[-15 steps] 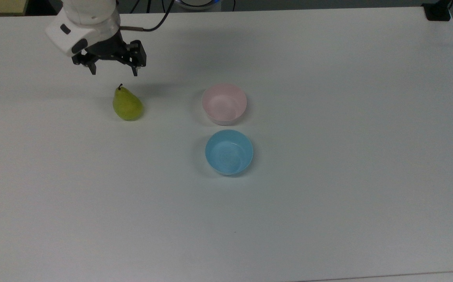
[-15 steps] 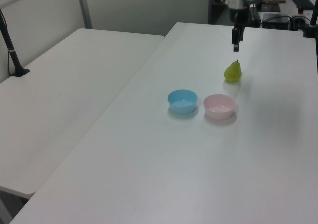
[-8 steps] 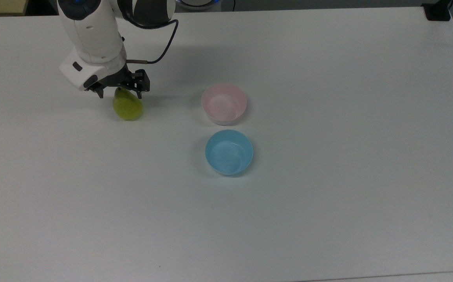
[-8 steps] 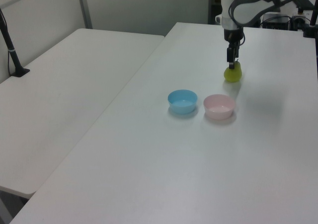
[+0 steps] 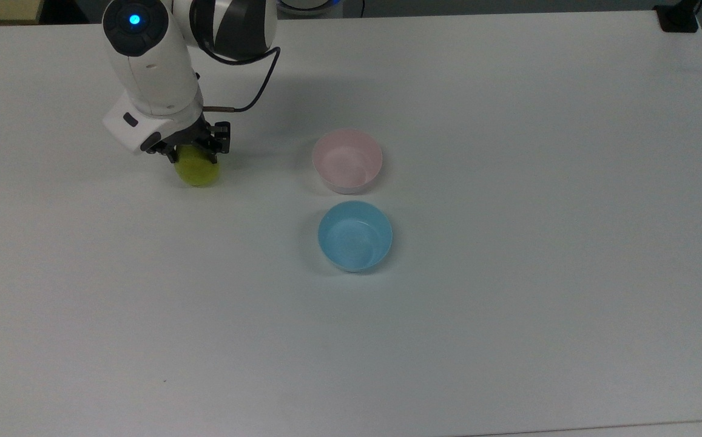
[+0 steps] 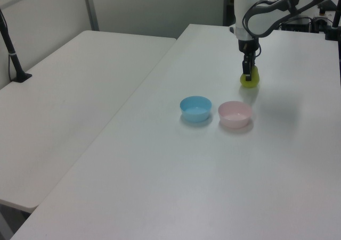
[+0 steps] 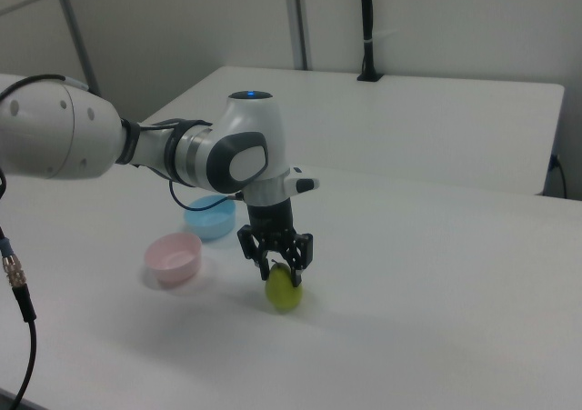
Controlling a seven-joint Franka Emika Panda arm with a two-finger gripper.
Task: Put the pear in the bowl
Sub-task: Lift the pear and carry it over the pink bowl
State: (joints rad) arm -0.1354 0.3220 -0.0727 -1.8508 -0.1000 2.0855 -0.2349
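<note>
Nearest in the top view, a light blue bowl (image 5: 355,236) is seen on the white desk (image 5: 508,303), and just beyond it, close but apart, the pale pink bowl (image 5: 347,159) is set upright with nothing inside. Farther toward the top view's left, well apart from both bowls, the pear (image 5: 198,172) is found resting on the desk. Its upper part is covered by the pincer (image 5: 193,152), which is lowered over it from above. In the right view the pincer (image 7: 277,263) is shown with its black fingers (image 7: 300,254) on either side of the pear's (image 7: 284,290) narrow top; whether they press on it cannot be told. In the left view the pear (image 6: 249,80) is seen beyond the pink bowl (image 6: 235,114), under the white arm (image 6: 256,16).
</note>
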